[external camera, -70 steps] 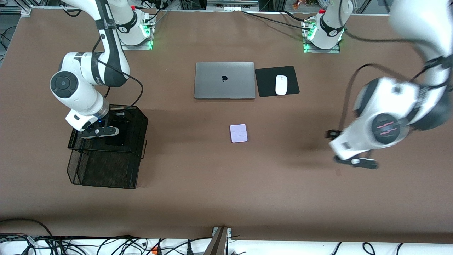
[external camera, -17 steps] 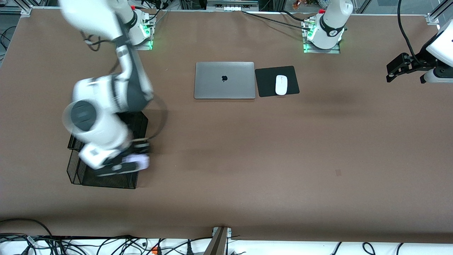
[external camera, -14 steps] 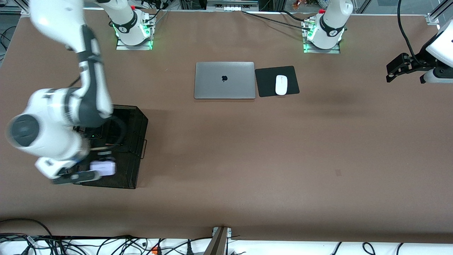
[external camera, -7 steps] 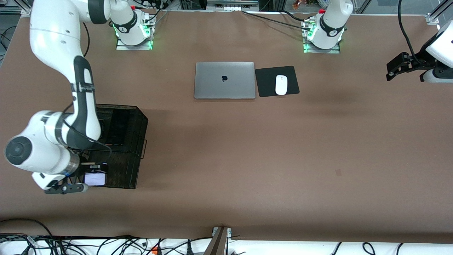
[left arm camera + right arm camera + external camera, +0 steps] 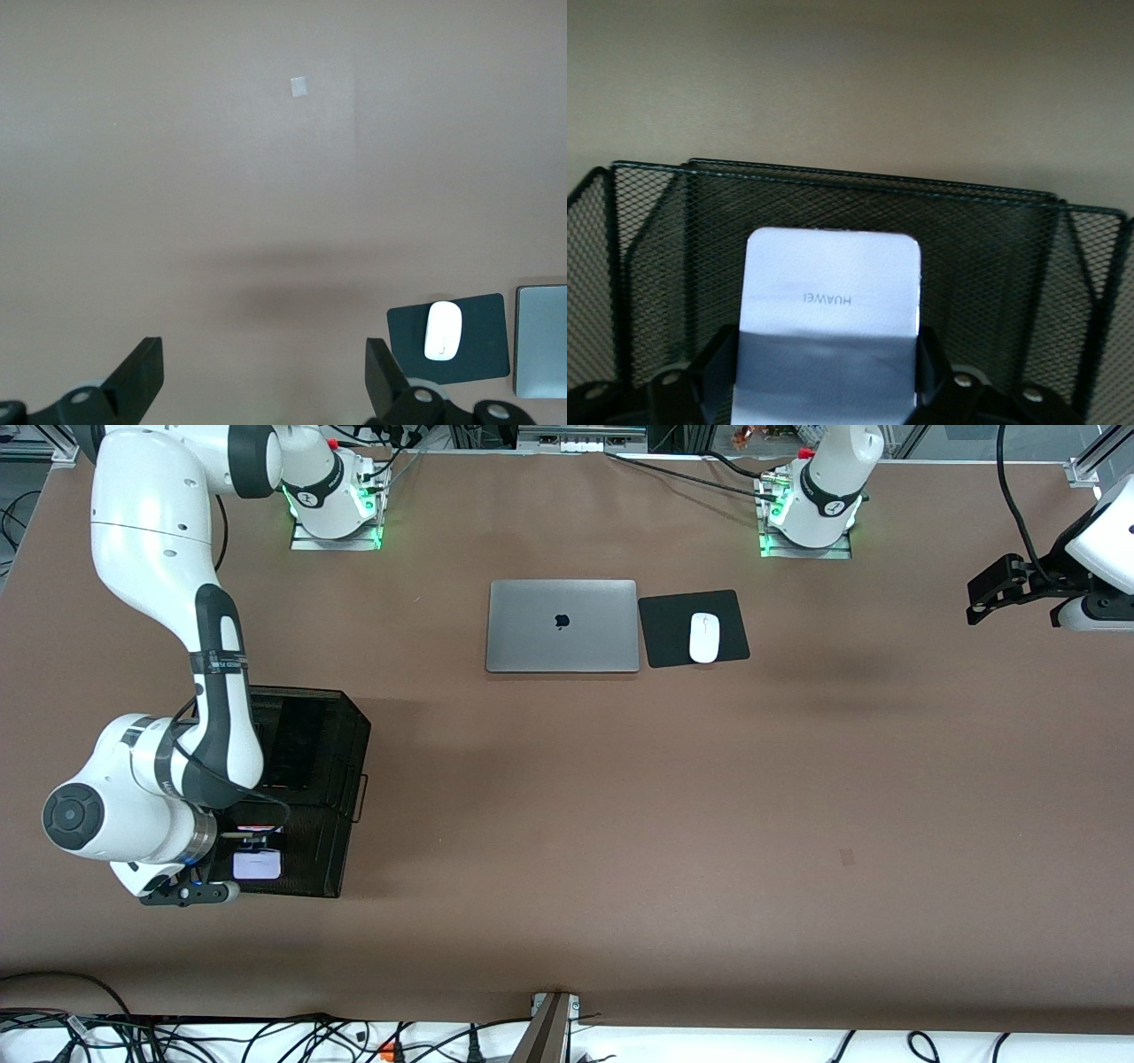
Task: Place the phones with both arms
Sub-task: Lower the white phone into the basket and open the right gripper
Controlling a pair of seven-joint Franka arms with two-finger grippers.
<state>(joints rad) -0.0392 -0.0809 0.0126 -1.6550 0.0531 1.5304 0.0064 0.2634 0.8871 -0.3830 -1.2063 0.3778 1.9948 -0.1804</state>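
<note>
My right gripper (image 5: pixel 241 864) is shut on the small pale lavender-white phone (image 5: pixel 260 866) and holds it over the nearer, lower tier of a black mesh basket (image 5: pixel 341 824). In the right wrist view the phone (image 5: pixel 831 292) sits between the two fingers (image 5: pixel 716 367), with the basket's mesh wall (image 5: pixel 992 257) ahead of it. A long dark slab (image 5: pixel 297 746) lies in the basket's farther tier. The small squarish black phone is hidden by the right arm. My left gripper (image 5: pixel 983 598) waits open and empty, high over the left arm's end of the table; it also shows in the left wrist view (image 5: pixel 264 390).
A closed silver laptop (image 5: pixel 562 626) lies mid-table toward the bases. Beside it is a black mouse pad (image 5: pixel 673 638) with a white mouse (image 5: pixel 703 638). The left wrist view shows the mouse (image 5: pixel 443 329), the pad (image 5: pixel 483 354) and the laptop's edge (image 5: pixel 542 341).
My right arm swung the lavender phone over the basket's nearer tier, then shifted it slightly toward the left arm's end. The left arm has risen and moved aside.
</note>
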